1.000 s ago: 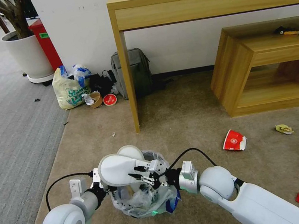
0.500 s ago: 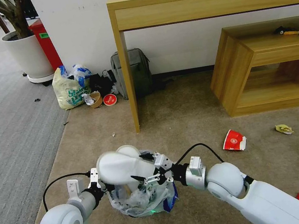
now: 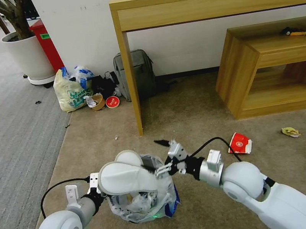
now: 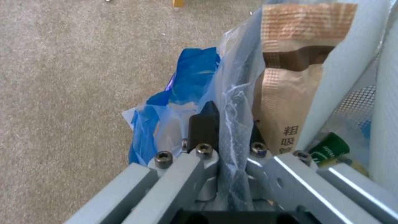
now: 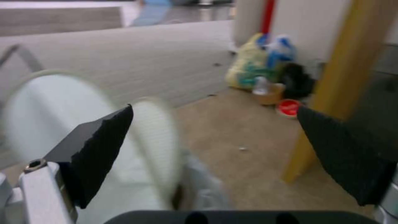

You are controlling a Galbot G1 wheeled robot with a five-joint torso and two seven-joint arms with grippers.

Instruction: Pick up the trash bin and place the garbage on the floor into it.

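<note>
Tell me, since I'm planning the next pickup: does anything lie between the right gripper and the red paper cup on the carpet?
Nothing visible does. The right gripper is open beside the trash bin, and only bare beige carpet lies between it and the red paper cup. The left gripper holds the bin's rim.

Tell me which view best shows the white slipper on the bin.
The head view: the white slipper lies whole across the trash bin, right hand open beside it. The right wrist view shows it blurred; the left wrist view shows a white edge.

Head view: high, looking down over the trash bin.
Wrist views: close beside that bin.
</note>
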